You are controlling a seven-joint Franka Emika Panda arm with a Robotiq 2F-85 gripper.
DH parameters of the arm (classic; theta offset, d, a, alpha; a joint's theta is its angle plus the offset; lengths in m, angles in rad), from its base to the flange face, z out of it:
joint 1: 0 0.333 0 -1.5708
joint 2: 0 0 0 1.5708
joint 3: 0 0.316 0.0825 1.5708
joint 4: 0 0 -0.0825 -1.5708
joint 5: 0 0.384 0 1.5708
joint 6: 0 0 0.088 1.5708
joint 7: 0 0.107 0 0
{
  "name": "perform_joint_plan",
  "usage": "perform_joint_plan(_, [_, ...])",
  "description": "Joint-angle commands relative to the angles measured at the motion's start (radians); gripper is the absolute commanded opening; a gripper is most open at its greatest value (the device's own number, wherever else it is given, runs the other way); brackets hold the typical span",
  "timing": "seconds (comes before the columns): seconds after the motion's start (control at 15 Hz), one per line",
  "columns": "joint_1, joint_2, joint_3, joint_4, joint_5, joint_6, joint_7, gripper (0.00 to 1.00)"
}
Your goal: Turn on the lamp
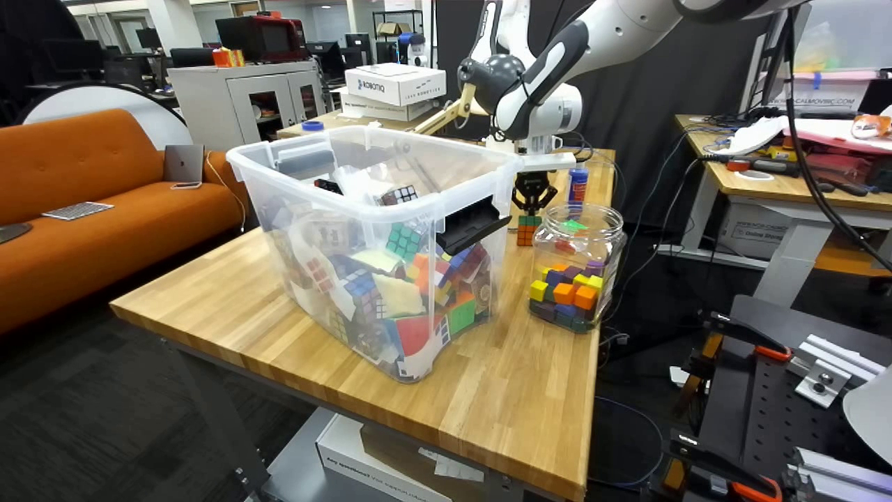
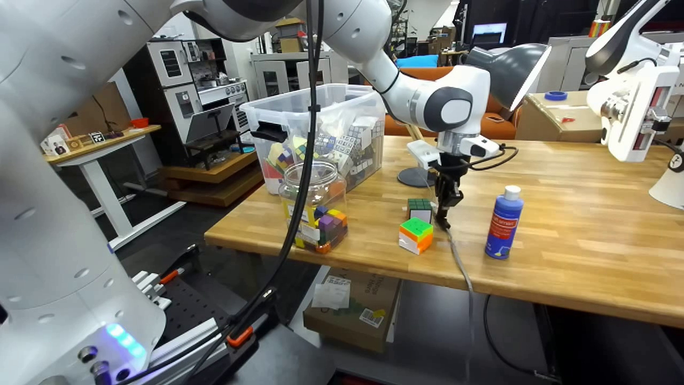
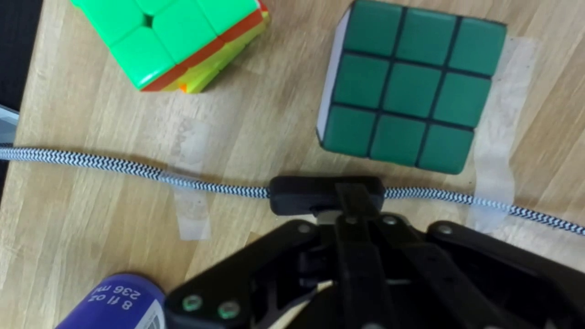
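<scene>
- Switch (image 3: 299, 196), black, set in a braided cord (image 3: 109, 162): centre of the wrist view, right part covered by the gripper (image 3: 356, 198).
- Gripper, black: clenched, fingers together, lower centre; whether the tips touch the switch cannot be told.
- Cord: runs left edge to right edge, under two strips of tape (image 3: 194, 224).
- Lamp (image 2: 499, 75), grey shade: upper right in an exterior view; its stand is partly behind the robot arm (image 2: 401, 93).
- Dark green cube (image 3: 413, 89): upper right of the wrist view, just beside the switch.
- Bright green-topped cube (image 3: 169, 41): upper left.
- Bottle (image 2: 503, 227), blue, white cap, upright: right of centre in an exterior view; lower left of the wrist view.
- Tub (image 1: 421, 219), clear, holding puzzle cubes (image 1: 404, 240): centre of an exterior view, in front of the lamp's base.
- Jar (image 1: 582, 252), clear, coloured blocks (image 1: 564, 293) inside: right of centre, near the tub.
- Cable (image 2: 308, 155), black: hangs across jar and tub, centre of an exterior view.
- Second arm (image 2: 622, 133), white: upper right.
- Table (image 2: 566, 214), wooden: beneath the lamp, tub and bottle.
</scene>
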Motion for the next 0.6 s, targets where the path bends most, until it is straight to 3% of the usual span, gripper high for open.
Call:
perform_joint_plan(0.0, [-0.012, 0.028, 0.02, 0.055, 0.026, -0.041, -0.039, 0.0])
perform_joint_plan(0.53, [-0.008, 0.017, 0.012, 0.067, 0.014, -0.029, -0.053, 0.0])
